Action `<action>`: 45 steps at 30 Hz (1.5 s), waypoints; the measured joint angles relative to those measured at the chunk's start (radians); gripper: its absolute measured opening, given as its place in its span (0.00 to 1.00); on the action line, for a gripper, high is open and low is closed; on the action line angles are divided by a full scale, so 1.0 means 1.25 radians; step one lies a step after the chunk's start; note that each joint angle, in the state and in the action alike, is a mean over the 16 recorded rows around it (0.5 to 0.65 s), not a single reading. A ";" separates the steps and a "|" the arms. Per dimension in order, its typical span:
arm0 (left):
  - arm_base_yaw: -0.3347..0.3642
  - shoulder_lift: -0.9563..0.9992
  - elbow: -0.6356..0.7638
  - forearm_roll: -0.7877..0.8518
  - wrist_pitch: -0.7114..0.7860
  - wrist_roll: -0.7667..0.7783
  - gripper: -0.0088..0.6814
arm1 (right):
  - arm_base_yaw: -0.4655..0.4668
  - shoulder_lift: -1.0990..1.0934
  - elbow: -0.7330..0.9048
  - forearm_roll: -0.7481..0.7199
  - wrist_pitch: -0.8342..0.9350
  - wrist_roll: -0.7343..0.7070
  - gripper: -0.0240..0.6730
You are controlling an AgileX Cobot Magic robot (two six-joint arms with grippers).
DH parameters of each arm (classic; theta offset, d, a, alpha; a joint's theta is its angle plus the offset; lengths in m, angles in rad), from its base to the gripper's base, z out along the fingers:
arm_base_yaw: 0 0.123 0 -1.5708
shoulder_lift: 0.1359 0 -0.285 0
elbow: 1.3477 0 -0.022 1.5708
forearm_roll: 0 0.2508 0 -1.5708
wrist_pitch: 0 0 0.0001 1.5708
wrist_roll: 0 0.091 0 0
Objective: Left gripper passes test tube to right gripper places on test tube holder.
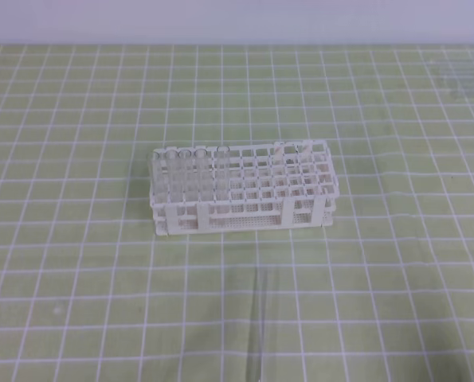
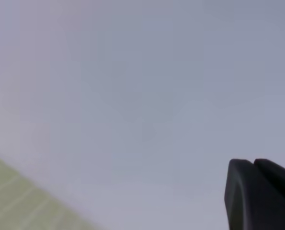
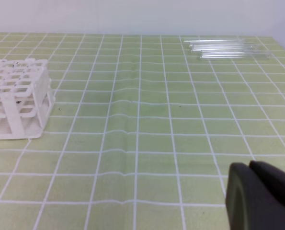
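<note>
Test tube holder point(image 1: 244, 189): white plastic rectangular rack, lattice of small square holes, mesh-like sides; upright on the desk, several clear tubes standing in its left-end holes.

Test tube point(image 1: 258, 326): slender, clear, lying flat on the desk well in front of the holder, pointing roughly toward it; its near end reaches the picture's lower edge.

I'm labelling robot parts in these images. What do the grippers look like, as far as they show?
Little shows. In each wrist view only the fingertips appear at the lower right: the left gripper and right gripper each have two matte black, rounded, blocky fingers. No cables, labels or arm bodies are visible, and the overhead view shows no arms.
</note>
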 joint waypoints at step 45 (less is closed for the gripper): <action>-0.484 1.009 -0.817 -0.045 1.065 0.241 0.01 | 0.000 0.000 0.000 0.000 0.001 0.000 0.01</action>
